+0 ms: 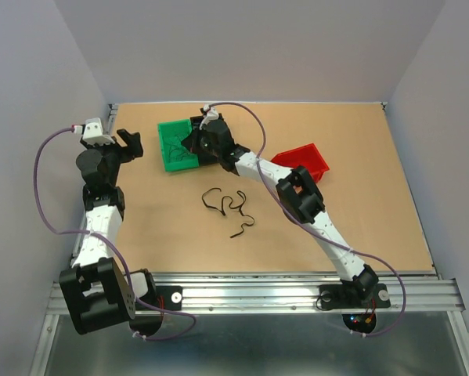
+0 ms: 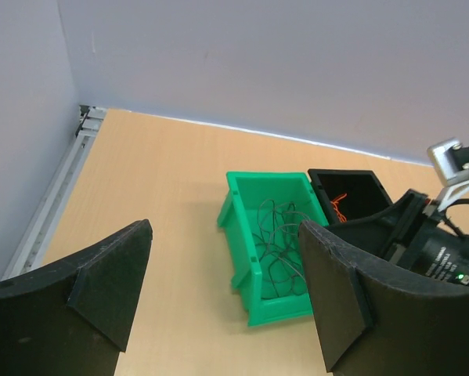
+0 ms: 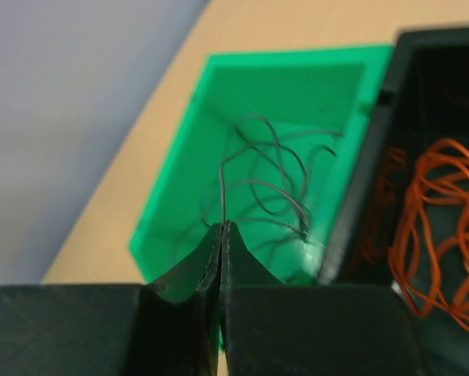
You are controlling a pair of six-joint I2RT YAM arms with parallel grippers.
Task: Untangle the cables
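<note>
- Soft, even overhead light fills the enclosure in the top view; the tabletop (image 1: 359, 211) reads bright and warm, with only faint, short shadows beneath the arms.
- No hard glare anywhere; the metal rail (image 1: 257, 294) at the near edge carries a dull sheen.
- Left wrist view: the left pincer (image 2: 226, 229) looms dark and soft-edged in the foreground, while the green bin (image 2: 242, 235) beyond it is sharp and vividly lit.
- Right wrist view: the right pincer (image 3: 221, 229), pressed together, is a near-black blur; the grey wire (image 3: 221, 188) rising from its tips is fairly crisp, the orange wires (image 3: 438, 211) smeared out of focus.
</note>
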